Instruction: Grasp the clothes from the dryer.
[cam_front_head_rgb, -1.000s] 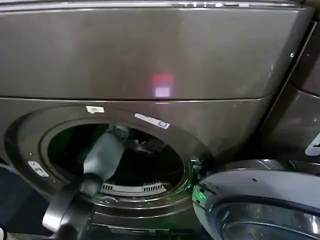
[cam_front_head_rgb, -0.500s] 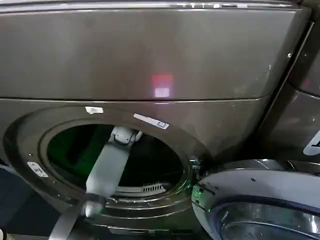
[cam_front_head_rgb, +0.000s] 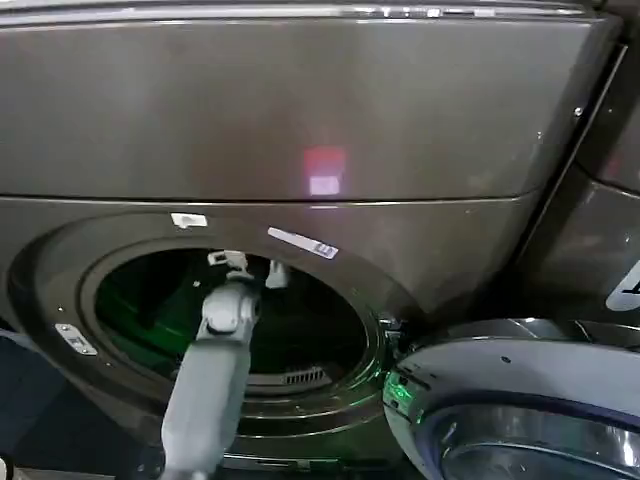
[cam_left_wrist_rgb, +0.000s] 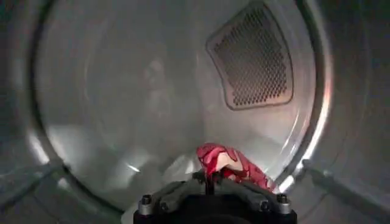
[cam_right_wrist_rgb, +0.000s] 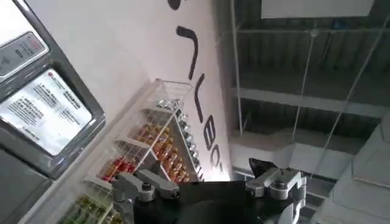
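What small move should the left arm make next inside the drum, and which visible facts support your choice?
Probably ease the left gripper back toward the opening with the clothes. It sits just inside the dryer opening, and the left wrist view shows the red-marked fabric held in its closed fingertips.

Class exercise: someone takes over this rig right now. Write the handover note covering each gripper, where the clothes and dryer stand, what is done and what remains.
Left gripper: reaching through the open porthole of the dryer; it holds the clothes.
Right gripper: parked away from the dryer, pointing up at shelves and ceiling.
Clothes: held up in the drum by the left gripper, red patch showing.
Done: door open, arm in.
Left: keep hold of the clothes, lift them out.
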